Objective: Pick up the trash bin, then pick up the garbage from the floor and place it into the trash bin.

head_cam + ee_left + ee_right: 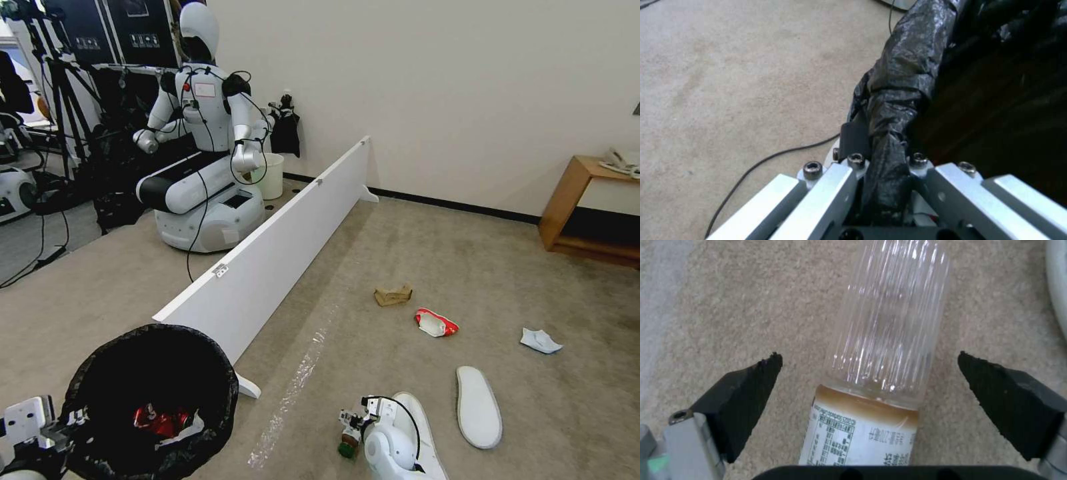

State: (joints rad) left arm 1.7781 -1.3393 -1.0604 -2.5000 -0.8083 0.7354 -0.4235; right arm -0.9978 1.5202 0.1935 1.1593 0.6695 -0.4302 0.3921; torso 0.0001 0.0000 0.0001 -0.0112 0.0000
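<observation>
Black-lined trash bin (150, 393) pinched by left gripper (887, 173); right gripper (869, 386) spread around 1 bottle (880, 373); 2 slippers (478, 405).

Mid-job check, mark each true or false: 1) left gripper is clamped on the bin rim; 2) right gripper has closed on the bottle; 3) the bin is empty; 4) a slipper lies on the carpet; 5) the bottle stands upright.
1) True: the left gripper pinches the bag-covered rim of the trash bin.
2) False: the right gripper is open, fingers either side of the bottle, not touching it.
3) False: red and white litter lies inside.
4) True: white slipper.
5) False: it lies on the carpet.
</observation>
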